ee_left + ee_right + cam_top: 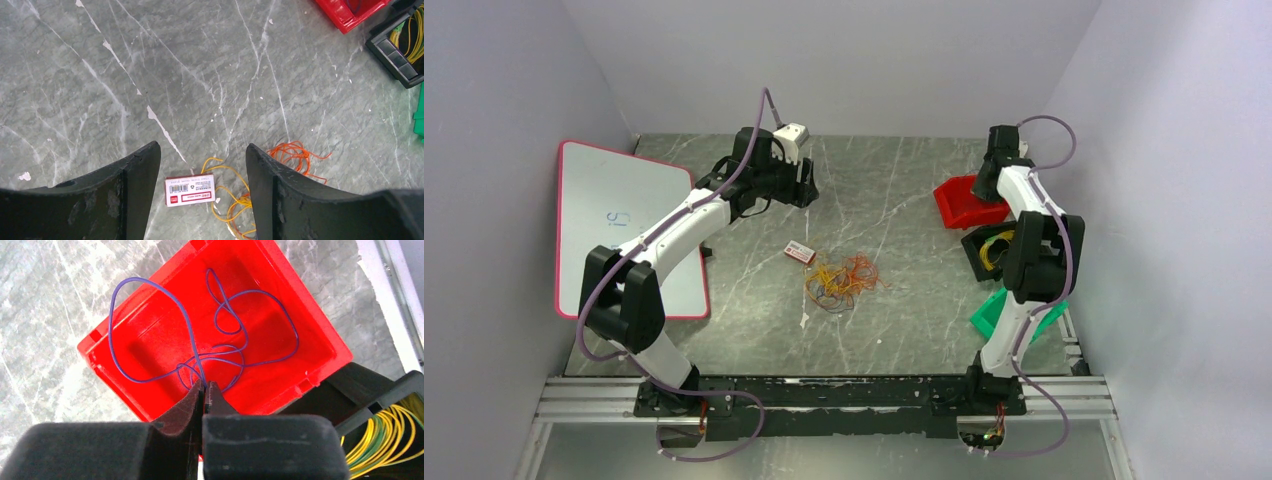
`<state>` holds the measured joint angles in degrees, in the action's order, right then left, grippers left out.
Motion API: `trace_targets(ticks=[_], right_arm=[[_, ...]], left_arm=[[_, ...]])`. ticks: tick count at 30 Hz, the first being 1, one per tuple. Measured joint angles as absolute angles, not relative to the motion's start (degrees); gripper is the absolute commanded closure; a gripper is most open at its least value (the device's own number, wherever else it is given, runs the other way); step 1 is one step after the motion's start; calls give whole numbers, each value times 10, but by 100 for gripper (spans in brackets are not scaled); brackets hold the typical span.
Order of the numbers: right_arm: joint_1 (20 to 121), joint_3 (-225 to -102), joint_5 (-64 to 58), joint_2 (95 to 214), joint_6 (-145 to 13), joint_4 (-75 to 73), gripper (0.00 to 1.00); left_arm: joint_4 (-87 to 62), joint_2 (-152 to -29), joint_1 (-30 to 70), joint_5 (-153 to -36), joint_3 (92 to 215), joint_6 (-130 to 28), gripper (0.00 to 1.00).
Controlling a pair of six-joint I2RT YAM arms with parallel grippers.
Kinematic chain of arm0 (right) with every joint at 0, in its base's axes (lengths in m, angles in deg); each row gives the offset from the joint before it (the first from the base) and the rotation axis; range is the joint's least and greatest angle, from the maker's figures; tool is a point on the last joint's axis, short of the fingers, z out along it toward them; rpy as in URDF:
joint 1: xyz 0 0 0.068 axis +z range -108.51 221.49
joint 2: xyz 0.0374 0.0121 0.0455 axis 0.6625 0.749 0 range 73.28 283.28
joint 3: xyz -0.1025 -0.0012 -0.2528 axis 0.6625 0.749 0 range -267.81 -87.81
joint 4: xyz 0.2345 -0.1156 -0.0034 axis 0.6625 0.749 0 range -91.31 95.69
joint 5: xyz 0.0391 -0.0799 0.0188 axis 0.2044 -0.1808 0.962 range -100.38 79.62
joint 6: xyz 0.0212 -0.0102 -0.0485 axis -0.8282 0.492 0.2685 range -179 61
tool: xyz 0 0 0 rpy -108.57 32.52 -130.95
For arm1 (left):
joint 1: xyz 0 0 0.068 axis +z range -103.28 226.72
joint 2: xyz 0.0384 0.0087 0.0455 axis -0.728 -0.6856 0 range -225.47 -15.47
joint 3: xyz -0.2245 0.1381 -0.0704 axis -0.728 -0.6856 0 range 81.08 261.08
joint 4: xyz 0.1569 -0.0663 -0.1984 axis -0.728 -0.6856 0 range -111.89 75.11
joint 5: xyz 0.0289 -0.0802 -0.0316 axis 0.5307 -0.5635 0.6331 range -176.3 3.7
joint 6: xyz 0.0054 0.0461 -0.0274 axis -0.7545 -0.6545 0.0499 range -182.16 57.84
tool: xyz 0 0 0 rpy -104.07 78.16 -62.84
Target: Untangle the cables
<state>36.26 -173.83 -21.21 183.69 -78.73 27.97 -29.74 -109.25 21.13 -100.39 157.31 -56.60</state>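
The cables (pixel 842 280) lie as a loose tangle of thin orange and yellow wires mid-table, also low in the left wrist view (pixel 295 155). My left gripper (pixel 809 185) hovers behind them, open (pixel 202 150), nothing between its fingers. A thin purple wire (pixel 200 340) loops inside the red bin (pixel 310 335). My right gripper (pixel 205 385) is above that bin (pixel 954 205), shut on the purple wire at its fingertips.
A small white and red label card (pixel 190 190) lies beside the tangle. A black bin (pixel 989 250) holding coiled yellow and green wires and a green bin (pixel 994 310) stand at the right. A white board with a pink rim (pixel 624 220) lies at the left.
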Motion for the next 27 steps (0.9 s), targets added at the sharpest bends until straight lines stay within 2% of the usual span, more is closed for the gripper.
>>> trace_targets(ticks=[27], right_arm=[[358, -1899, -202, 2007, -832, 370, 100]], left_arm=[[-298, -1093, 211, -1005, 1573, -566, 32]])
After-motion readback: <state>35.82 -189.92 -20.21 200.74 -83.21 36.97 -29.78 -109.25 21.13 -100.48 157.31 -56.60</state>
